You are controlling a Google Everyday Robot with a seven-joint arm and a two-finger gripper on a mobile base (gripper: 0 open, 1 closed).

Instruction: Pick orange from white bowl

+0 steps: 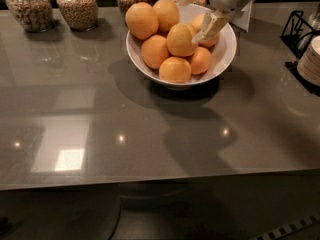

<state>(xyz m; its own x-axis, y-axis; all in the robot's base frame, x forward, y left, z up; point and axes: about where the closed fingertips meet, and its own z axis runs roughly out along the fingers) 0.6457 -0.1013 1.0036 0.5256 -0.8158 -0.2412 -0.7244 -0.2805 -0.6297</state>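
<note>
target: round orange citrus fruit [199, 21], rear-right, 1 of 7 in wide glossy white ceramic bowl [222, 59] on grey surface [150, 134] | hand [190, 19]: over bowl, fingers apart, astride target | handling (est.): firm, lightish, rolls; grip across widest pt

Gripper [191, 20] hangs over the white bowl [223, 54] — among its oranges [175, 69].
</note>
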